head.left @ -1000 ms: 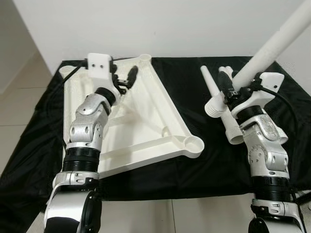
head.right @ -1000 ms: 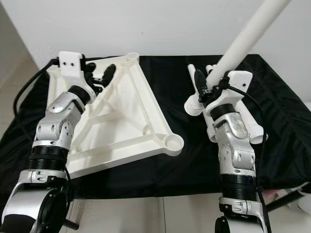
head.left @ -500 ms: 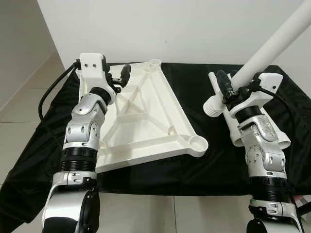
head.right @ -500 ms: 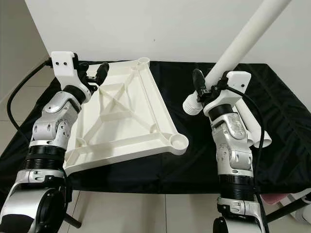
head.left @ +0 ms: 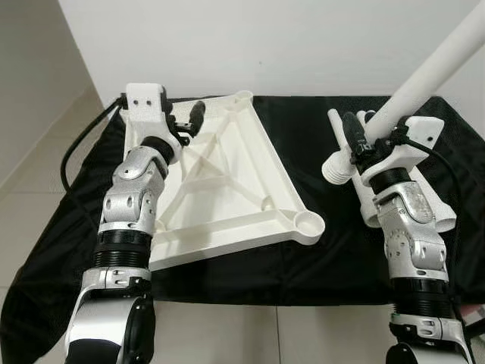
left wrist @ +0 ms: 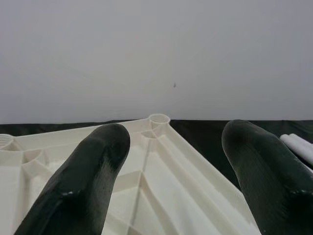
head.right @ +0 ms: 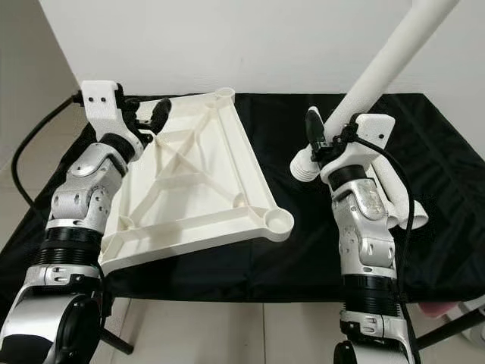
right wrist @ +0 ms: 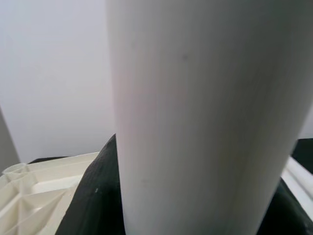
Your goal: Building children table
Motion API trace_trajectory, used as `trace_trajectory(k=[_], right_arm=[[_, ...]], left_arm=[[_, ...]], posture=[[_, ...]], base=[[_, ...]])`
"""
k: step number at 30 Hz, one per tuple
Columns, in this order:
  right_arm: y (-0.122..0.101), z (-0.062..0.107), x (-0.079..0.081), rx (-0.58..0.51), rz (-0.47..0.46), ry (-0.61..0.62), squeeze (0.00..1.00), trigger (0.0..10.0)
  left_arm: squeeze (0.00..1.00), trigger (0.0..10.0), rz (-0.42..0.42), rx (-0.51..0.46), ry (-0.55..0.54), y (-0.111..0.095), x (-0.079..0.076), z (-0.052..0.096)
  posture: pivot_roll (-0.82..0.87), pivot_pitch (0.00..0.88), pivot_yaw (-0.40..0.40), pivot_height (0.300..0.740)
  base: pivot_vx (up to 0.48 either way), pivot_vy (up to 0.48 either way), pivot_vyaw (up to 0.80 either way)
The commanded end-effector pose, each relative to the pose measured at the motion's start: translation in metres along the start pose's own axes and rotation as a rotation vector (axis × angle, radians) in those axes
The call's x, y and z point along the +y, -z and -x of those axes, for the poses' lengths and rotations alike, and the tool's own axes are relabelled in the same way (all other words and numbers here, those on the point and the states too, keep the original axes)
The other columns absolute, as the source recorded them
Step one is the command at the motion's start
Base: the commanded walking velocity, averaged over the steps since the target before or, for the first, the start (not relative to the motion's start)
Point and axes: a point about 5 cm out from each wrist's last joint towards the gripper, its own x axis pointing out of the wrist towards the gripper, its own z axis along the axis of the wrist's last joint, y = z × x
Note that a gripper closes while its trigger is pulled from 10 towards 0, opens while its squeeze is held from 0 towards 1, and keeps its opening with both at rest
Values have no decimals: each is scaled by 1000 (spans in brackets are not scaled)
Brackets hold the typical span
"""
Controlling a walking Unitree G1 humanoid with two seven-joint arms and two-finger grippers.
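Over the black cloth [head.left: 303,152], right fingers [head.right: 314,129] seemingly clamp the table leg [head.left: 424,76].

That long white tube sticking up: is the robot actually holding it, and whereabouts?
Yes. The right gripper clamps the white table leg near its lower, threaded end. The left gripper, open, holds nothing above the tabletop.

- Even, soft indoor light; the head views are bright and sharp, without motion blur.
- The white tabletop [head.left: 227,189] casts a faint shadow on the black cloth [head.left: 341,243].
- Close up, the left hand's fingers [left wrist: 78,191] and the white leg [right wrist: 205,117] look soft, out of focus.
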Motion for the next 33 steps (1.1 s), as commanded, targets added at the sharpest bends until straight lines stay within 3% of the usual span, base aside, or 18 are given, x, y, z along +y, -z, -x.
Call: trace_trajectory(k=[1,10,14,33], right_arm=[[-5,1,0,-24,12,1,0,10000],[-4,0,1,-27,10,5,0,10000],[-5,0,1,-31,10,4,0,10000],[-8,2,-1,-56,21,4,0,10000]], left_arm=[[0,10000,6,1,-3,-1,-1,0],[0,10000,11,-7,-19,-5,3,-1],[0,10000,8,-7,-21,-6,3,0],[0,10000,-30,-15,-20,-7,3,2]], posture=[[-134,52,103,740],[-126,49,103,740],[-123,52,105,740],[-124,53,104,740]], base=[[0,0,-731],[0,0,-726],[0,401,-603],[0,47,0]])
